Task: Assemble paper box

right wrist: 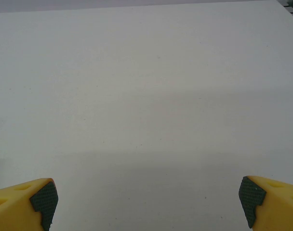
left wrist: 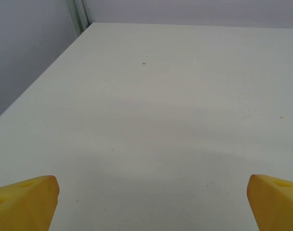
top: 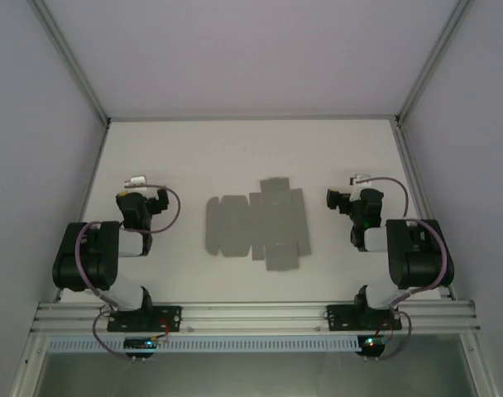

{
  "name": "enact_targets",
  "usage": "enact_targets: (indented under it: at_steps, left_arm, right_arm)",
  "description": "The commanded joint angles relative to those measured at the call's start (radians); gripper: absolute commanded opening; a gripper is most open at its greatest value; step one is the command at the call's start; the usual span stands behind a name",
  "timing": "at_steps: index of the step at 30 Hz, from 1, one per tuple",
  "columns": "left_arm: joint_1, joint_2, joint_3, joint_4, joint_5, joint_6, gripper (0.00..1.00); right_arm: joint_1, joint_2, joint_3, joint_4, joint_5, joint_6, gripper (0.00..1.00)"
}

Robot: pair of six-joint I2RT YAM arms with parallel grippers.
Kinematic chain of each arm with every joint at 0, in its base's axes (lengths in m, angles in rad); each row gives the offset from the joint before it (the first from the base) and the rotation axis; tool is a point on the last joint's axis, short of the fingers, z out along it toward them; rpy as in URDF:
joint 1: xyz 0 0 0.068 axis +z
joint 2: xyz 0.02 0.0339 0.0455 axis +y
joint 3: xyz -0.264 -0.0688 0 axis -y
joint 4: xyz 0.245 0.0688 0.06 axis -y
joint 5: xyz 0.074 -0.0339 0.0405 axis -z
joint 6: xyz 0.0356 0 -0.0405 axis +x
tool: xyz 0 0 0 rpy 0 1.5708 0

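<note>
**Top view, near to far.** Along the near edge a rail (top: 251, 316) carries both arms, each folded back over its base. Just beyond, the left tool (top: 137, 185) and the right tool (top: 356, 190) sit low over the counter (top: 235, 157), one at each side, both pointing far.

The wrist views show the jaws of both spread wide with nothing between them. The left tool (left wrist: 151, 204) shows bare yellow fingers (left wrist: 26, 202) at the frame corners. The right tool (right wrist: 149, 204) shows yellow fingers faced with dark pads (right wrist: 43, 198). Bare counter lies ahead of each.

Between the tools, well apart from both, lies the box (top: 256, 225). It is a flat grey die-cut sheet with a round-cornered panel at its left, broad panels in the middle, and smaller flaps jutting near and far. No flap is raised, so assembly is judged not yet begun.

**Handling (judgement).**
- **Material:** the card looks thin and very light. It is probably stiff across a panel but ready to bend along its creases.
- **Lying flat:** it offers no raised edge to pinch, and it would likely slide on the smooth counter if pushed.
- **Where to hold:** the best holds are probably the outer edges, the rounded left panel for the left tool and the right-hand flaps for the right tool. One tool could pin a middle panel while the other lifts a flap.
- **Risk:** a hard pinch could dent or crease the card away from its fold lines.

Beyond the box the counter runs on to the far wall (top: 251, 58).
</note>
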State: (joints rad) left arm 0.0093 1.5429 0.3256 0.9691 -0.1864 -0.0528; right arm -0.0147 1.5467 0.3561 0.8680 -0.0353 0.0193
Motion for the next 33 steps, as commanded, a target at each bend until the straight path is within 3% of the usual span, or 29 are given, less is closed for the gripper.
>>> enact_targets:
  at_steps: [1,29,33]
  left_arm:
    - [0.006,-0.005,0.009,0.023,0.013,-0.004,0.99]
    - [0.001,-0.004,0.015,0.012,0.015,0.003,0.99]
    - [-0.021,-0.077,0.077,-0.146,-0.007,0.027,1.00]
  right_arm:
    - [-0.002,0.005,0.020,0.004,-0.008,0.012,0.99]
    - [-0.007,0.005,0.019,0.006,-0.008,0.020,0.99]
    - [0.001,-0.043,0.032,-0.042,0.119,0.025,0.99]
